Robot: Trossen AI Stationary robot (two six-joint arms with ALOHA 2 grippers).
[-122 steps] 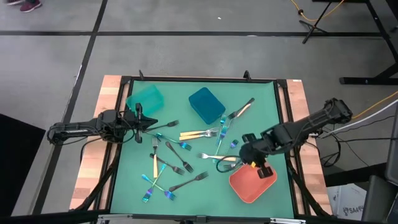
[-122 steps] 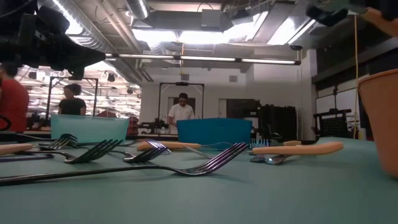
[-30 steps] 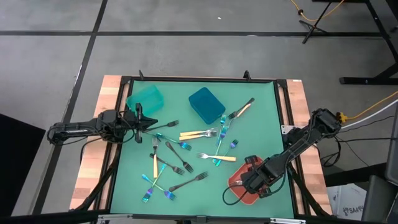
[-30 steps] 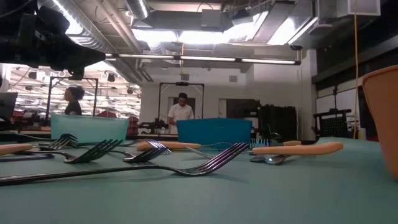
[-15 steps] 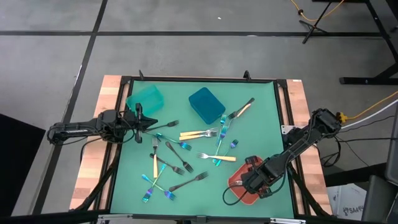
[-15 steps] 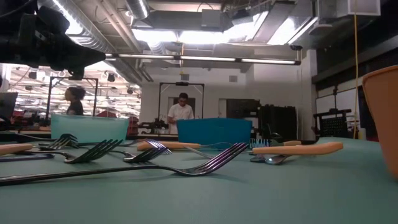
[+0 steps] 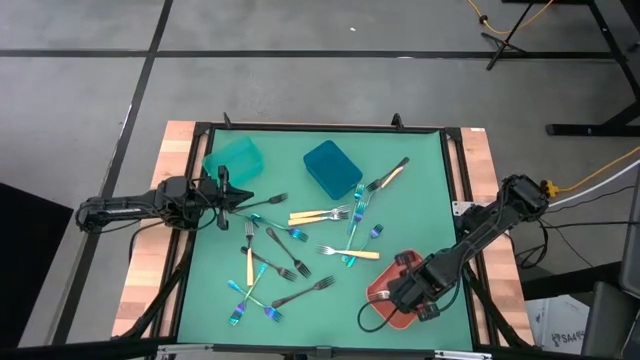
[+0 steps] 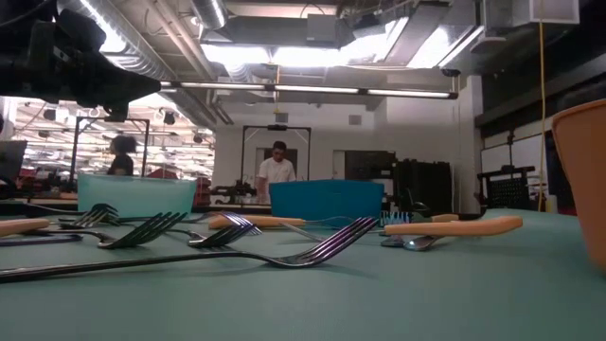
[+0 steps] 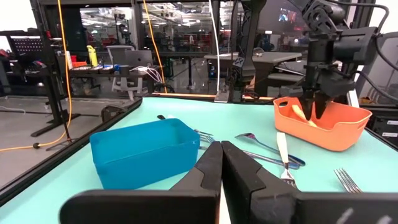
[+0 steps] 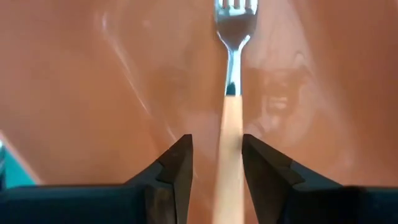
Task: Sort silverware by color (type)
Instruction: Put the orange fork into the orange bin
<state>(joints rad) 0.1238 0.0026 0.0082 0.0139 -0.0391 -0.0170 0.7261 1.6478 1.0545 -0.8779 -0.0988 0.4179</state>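
My right gripper (image 7: 407, 291) points down into the coral-red bin (image 7: 374, 296) at the near right and is open. A gold-handled fork (image 10: 232, 74) lies on the bin floor; its handle runs between the fingers, and I see no touch. Gold-handled forks (image 7: 318, 214), black forks (image 7: 283, 253) and iridescent forks (image 7: 240, 298) lie scattered on the green mat (image 7: 420, 160). My left gripper (image 7: 240, 196) waits shut at the mat's left side, pointing level, beside the teal bin (image 7: 234, 158).
A blue bin (image 7: 332, 168) stands at the far middle of the mat. A black frame (image 7: 320, 127) runs round the mat's edge. In the low view a long fork (image 8: 312, 250) lies across the foreground. People stand in the room behind.
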